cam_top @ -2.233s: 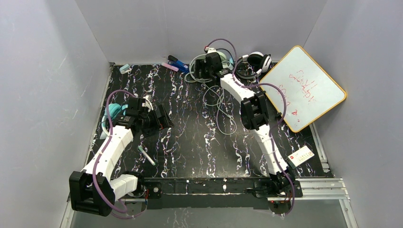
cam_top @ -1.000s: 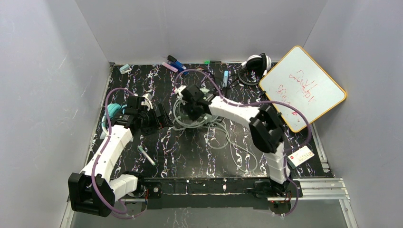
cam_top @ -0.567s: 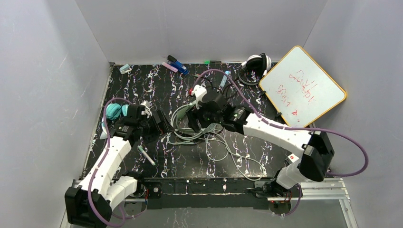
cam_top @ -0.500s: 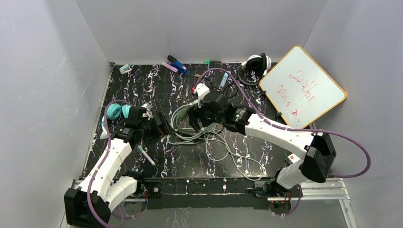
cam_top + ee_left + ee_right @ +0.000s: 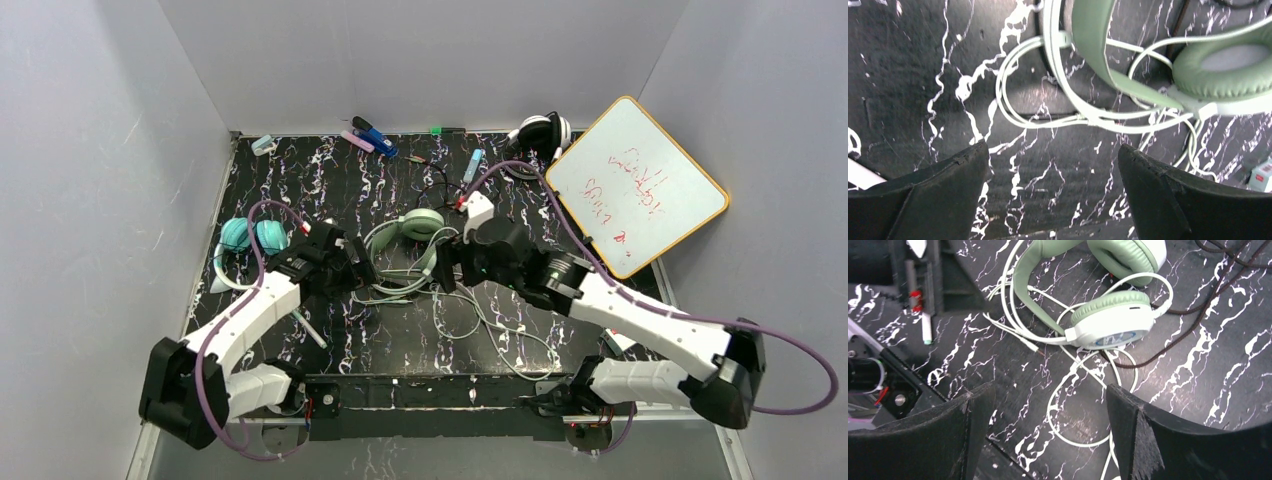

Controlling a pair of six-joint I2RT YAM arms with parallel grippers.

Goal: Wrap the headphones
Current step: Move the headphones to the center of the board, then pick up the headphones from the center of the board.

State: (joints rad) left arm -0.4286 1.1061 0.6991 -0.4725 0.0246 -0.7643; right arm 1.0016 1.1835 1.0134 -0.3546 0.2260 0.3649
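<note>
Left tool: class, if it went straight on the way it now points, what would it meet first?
Probably the pale cable looped beside the mint-green headphones. The left tool is open with nothing between, though depth is unclear.

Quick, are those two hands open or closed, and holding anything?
Left hand: open, holding nothing.
Right hand: open, holding nothing.

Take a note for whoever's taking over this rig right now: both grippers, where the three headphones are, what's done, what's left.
Grippers: left gripper open, empty, near the pale cable; right gripper open, empty, over the same set.
Things: mint-green headphones mid-table between the arms, cable sprawled loose. Teal headphones at the left edge. Black-and-white headphones in the far right corner by the whiteboard.
Done: no wrapped cable visible.
Left: wrap the mint set's cable, then check the other two.
</note>
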